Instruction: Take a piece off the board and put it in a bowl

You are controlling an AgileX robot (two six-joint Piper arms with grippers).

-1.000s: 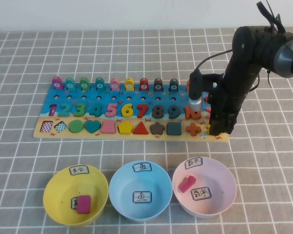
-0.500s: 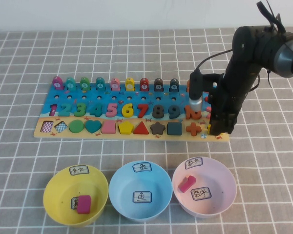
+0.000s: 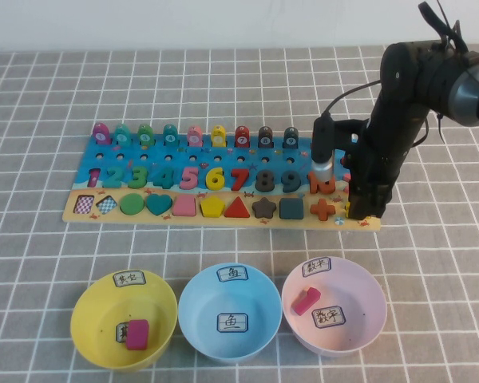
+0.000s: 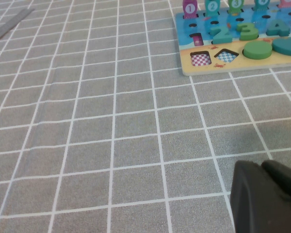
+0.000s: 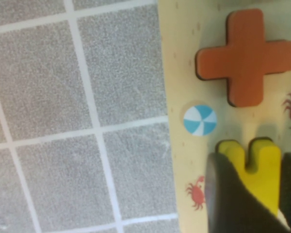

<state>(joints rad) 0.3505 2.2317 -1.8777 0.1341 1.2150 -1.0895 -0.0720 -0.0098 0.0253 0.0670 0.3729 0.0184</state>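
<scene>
**Yellow equals sign clasped at the board's right end**

Right pincer down at the right end of the board, its dark fingers clenched on either side of the piece. Seen close from the right wrist: flat, bright yellow wood, two parallel bars with a narrow slot between them, rounded at the ends, thick enough to show a darker edge. Sitting on the tan strip, just beside the orange plus and about as big; a small blue-and-white ball print and a red crab print on the strip near it. In the high view only a sliver of yellow showing beside the fingers, so hard to say whether resting in its recess or raised a little.

Along the bench's near edge, three bowls in a row, well apart from the board: the yellow bowl with small white handwritten labels and a pink block inside, a light blue bowl in the middle, a pink bowl on the right holding another pink block.

Left pincer well above the checked cloth, away from the board's left end; clenched shut.
</scene>
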